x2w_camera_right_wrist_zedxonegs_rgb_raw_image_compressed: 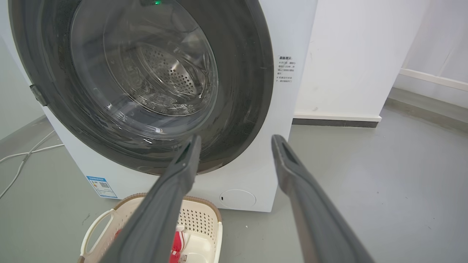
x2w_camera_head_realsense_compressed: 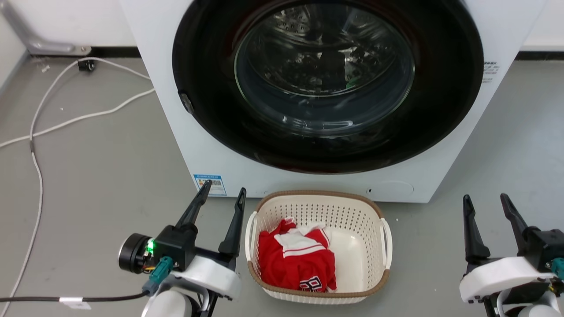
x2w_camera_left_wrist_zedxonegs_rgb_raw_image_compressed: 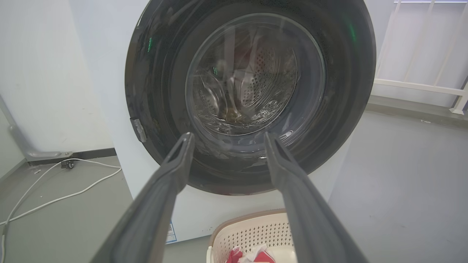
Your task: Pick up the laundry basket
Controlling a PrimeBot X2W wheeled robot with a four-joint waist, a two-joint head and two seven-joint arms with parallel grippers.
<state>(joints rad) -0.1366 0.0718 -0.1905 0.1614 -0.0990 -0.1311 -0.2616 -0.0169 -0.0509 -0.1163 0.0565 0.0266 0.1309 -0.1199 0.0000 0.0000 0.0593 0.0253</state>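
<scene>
The laundry basket [x2w_camera_head_realsense_compressed: 352,220] is cream-white perforated plastic with a brown rim and white side handles. It stands on the grey floor in front of the washing machine and holds a red and white garment [x2w_camera_head_realsense_compressed: 297,259]. My left gripper [x2w_camera_head_realsense_compressed: 222,193] is open just left of the basket, its fingers pointing up and apart from the basket's left handle [x2w_camera_head_realsense_compressed: 250,233]. My right gripper [x2w_camera_head_realsense_compressed: 484,202] is open well to the basket's right. The basket's far rim [x2w_camera_left_wrist_zedxonegs_rgb_raw_image_compressed: 248,219] shows low in the left wrist view, and its corner [x2w_camera_right_wrist_zedxonegs_rgb_raw_image_compressed: 203,215] in the right wrist view.
A white front-loading washing machine [x2w_camera_head_realsense_compressed: 211,145] with a dark round glass door [x2w_camera_head_realsense_compressed: 326,75] stands right behind the basket. White cables [x2w_camera_head_realsense_compressed: 79,116] trail over the floor at the left. A black cable [x2w_camera_head_realsense_compressed: 44,299] runs along the bottom left. Grey floor lies on both sides.
</scene>
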